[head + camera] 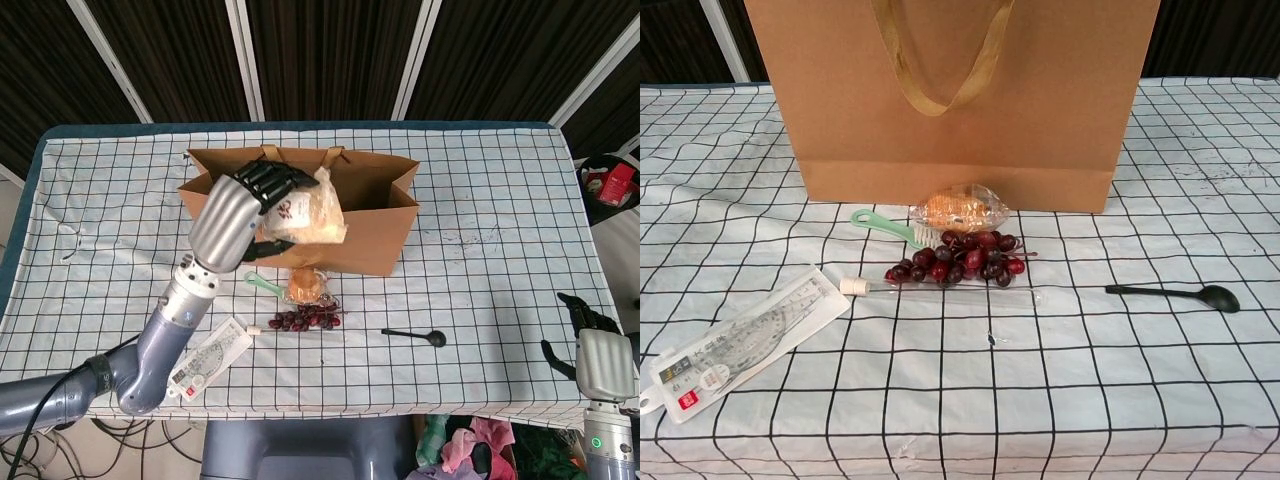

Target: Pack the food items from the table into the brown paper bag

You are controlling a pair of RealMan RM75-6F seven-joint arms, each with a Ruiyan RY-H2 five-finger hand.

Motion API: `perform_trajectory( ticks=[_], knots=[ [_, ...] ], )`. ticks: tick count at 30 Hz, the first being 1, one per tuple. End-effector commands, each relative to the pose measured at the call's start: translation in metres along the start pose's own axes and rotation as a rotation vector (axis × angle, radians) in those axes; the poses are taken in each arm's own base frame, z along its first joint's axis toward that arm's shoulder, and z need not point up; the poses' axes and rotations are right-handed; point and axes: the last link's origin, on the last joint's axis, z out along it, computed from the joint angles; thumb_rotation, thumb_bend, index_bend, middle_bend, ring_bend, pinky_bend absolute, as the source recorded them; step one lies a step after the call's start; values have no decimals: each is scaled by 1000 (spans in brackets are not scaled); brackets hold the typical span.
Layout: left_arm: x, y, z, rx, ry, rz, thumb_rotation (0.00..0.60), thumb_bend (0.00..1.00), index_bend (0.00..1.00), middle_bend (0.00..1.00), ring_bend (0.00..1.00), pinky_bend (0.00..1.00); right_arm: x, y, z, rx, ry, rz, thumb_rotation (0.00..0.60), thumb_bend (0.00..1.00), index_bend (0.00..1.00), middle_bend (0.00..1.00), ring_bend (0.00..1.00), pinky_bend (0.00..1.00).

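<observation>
The left hand point(240, 215) grips a soft snack pack point(308, 212) above the bag point(375, 235) mouth. It looks light and crushable, best held around its middle. Grapes point(958, 257) lie near the bag's front. The right hand point(600, 362) rests far right, fingers apart, empty.

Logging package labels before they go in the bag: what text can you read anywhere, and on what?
Held snack packet in the left hand: red mark on a white label, unreadable.
Ruler set packet: small print and red tag, too small to read.
Red box off the table: blurred.
Brown paper bag: no print.
</observation>
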Motion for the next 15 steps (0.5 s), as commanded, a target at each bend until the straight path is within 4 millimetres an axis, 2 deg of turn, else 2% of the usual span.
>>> perform_trajectory(
  ticks=[1,6,15],
  knots=[
    [5,-19,20,44,12,12,600,312,334,393,332,381,-1,0,0,0,-2,-2,600,231,197,214,307,298],
    [1,-41,30,79,-5,56,600,310,331,389,329,381,-2,1,1,-7,-4,-5,600,231,199,214,307,299],
    [-17,-64,27,131,-75,103,600,280,307,366,304,381,1,2,1,-12,16,-10,600,231,203,214,307,298]
  ],
)
